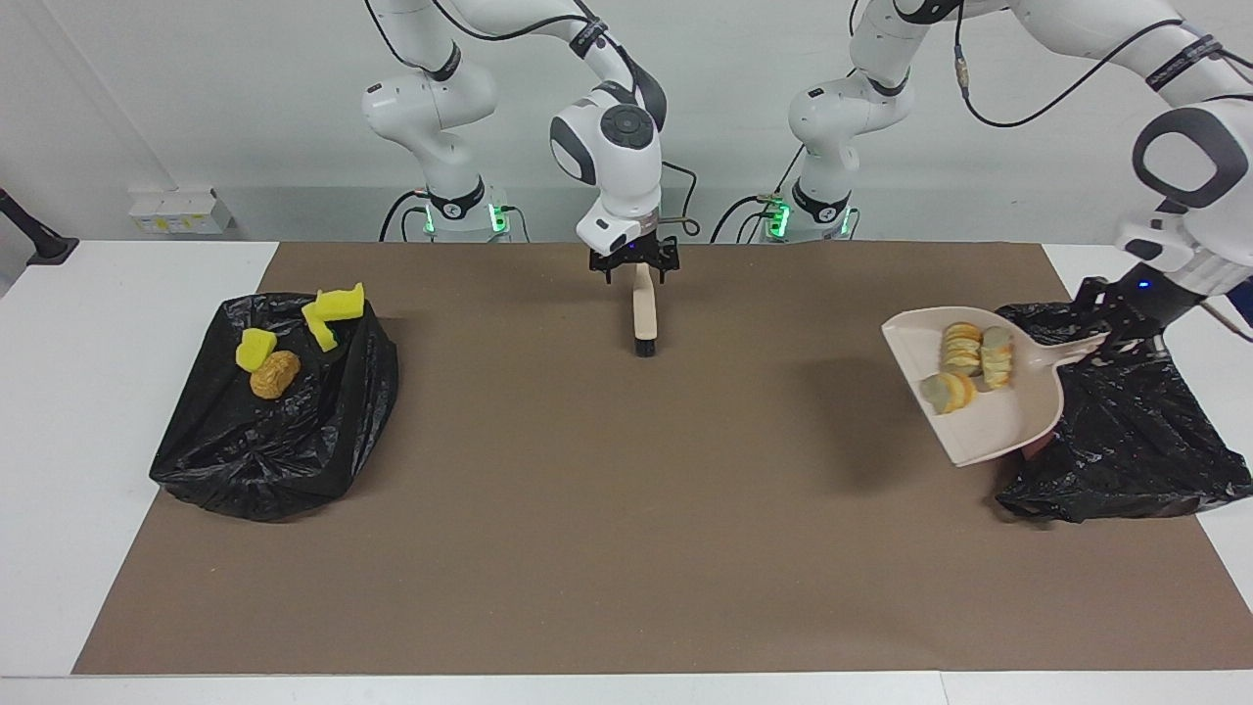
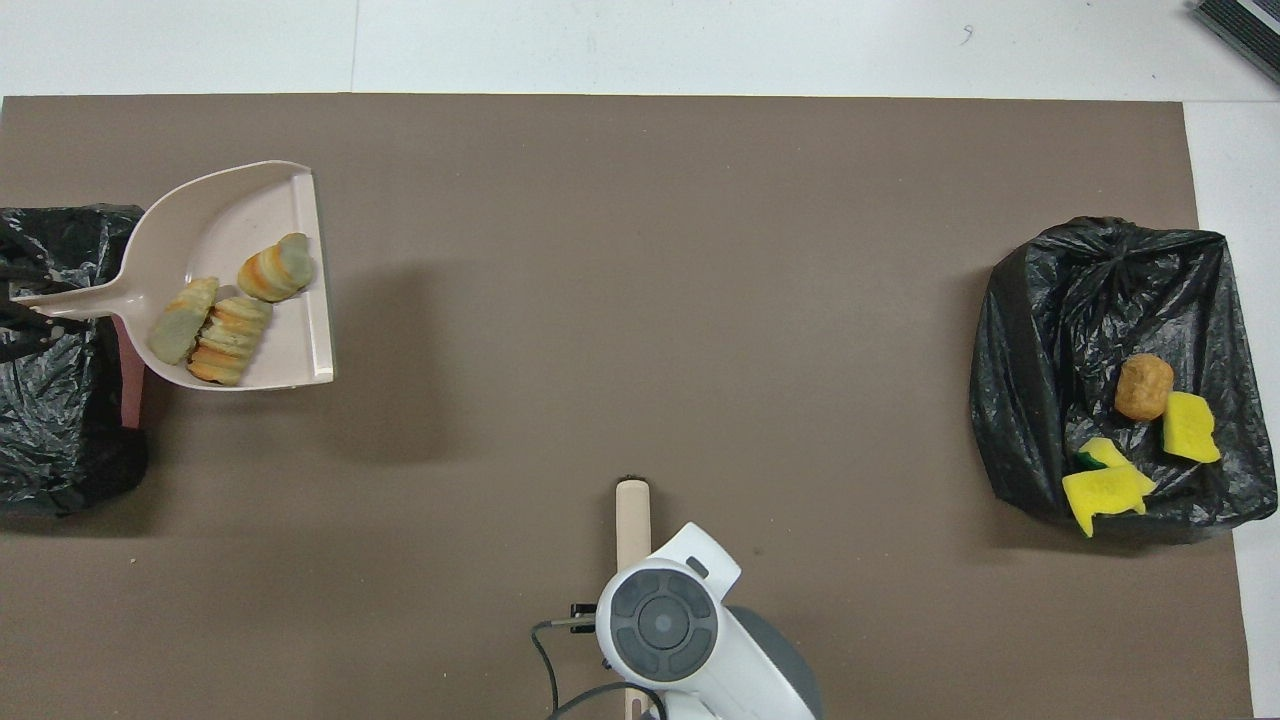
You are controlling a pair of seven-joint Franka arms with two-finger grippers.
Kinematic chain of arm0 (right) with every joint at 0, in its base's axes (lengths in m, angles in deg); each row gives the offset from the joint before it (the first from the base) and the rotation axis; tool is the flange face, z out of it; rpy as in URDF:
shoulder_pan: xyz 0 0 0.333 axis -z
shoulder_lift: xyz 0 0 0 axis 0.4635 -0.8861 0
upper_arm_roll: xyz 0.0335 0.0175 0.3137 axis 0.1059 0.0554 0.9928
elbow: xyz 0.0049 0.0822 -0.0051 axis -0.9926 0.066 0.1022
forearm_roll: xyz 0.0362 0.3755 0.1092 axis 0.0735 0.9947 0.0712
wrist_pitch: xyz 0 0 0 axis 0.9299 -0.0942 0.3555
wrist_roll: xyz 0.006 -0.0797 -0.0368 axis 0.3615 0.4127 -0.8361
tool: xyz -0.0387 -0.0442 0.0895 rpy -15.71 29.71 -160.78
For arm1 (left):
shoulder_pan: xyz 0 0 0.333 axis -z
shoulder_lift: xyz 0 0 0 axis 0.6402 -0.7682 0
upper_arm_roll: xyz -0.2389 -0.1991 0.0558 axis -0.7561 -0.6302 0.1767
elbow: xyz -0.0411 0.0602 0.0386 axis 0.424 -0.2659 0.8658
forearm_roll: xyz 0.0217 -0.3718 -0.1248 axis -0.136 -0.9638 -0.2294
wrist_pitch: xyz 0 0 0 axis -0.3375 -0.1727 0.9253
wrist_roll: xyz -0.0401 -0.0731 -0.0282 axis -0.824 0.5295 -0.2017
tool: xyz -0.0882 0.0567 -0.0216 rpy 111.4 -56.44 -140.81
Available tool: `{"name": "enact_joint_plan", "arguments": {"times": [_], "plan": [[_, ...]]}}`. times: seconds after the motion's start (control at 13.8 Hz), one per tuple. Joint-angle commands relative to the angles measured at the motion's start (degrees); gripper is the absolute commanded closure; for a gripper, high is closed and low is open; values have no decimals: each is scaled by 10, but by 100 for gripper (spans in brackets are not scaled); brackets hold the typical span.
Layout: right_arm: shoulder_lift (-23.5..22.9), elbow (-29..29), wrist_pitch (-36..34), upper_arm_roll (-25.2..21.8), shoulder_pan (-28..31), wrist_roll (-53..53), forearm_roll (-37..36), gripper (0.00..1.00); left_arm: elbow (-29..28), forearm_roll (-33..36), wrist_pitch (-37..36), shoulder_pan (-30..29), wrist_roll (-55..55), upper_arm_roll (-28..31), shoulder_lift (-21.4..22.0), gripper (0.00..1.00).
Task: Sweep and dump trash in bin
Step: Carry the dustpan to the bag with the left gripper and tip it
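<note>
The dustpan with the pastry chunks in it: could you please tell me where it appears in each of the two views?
Facing view: the dustpan is at the picture's right, lifted, its handle in the left hand, partly over a black bag.
Overhead view: the dustpan is at the picture's left edge, over the same bag.
Shared landmark: the brush lying mid-table nearest the robots.

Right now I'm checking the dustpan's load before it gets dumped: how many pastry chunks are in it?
3, all in the raised beige plastic dustpan: two pale golden pastry chunks side by side nearer its handle, one nearer its open lip. None seems hidden.
</note>
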Motion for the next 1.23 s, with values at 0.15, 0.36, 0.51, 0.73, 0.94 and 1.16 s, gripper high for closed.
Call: {"name": "enact_joint_plan", "arguments": {"times": [0.15, 0.36, 0.51, 0.73, 0.94, 1.16], "plan": [[-9, -69, -14, 5, 98, 36, -81, 0, 83, 29, -31, -92, 46, -4, -39, 100], [-11, -104, -46, 0, 132, 87, -92, 0, 108, 88, -4, -111, 59, -3, -51, 100], [-7, -118, -49, -37, 130, 118, -109, 0, 104, 135, 48, -112, 106, -1, -52, 100], [3, -153, -77, -100, 130, 194, -112, 0, 46, 237, 147, -102, 110, -1, -36, 100], [10, -207, -142, -156, 130, 260, -109, 0, 3, 313, 202, -83, 104, 0, -27, 100], [36, -226, -182, -201, 130, 263, -100, 0, -17, 438, 203, -50, 26, -1, -15, 100]]}}
